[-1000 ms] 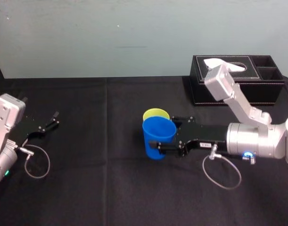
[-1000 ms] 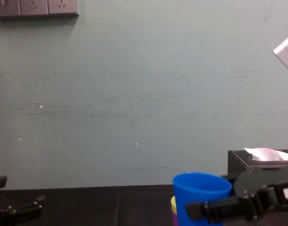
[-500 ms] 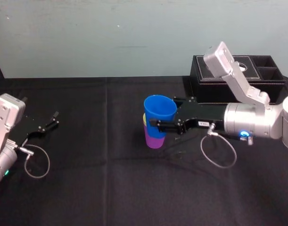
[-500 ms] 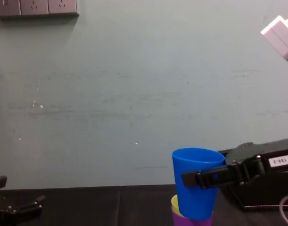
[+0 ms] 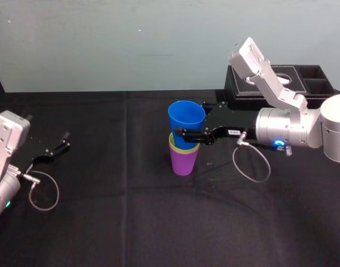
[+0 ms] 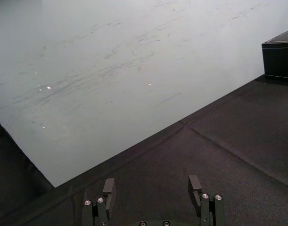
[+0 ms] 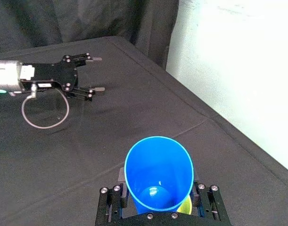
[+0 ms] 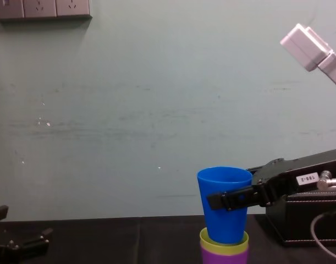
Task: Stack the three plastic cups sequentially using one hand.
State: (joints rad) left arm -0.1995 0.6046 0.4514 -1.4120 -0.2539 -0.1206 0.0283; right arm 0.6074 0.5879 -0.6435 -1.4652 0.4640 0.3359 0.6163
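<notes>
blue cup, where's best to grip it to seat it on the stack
Mid-wall, from the robot's right, as the right tool holds it: the blue cup is upright and tapered, so a side pinch leaves its base free to nest.

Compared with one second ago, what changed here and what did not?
The right pincer, still shut on the blue cup, lifted it and carried it over the other two. Its base is now inside the yellow-green cup, nested in the purple cup. Both lower cups and the left pincer, open at far left, stayed.
</notes>
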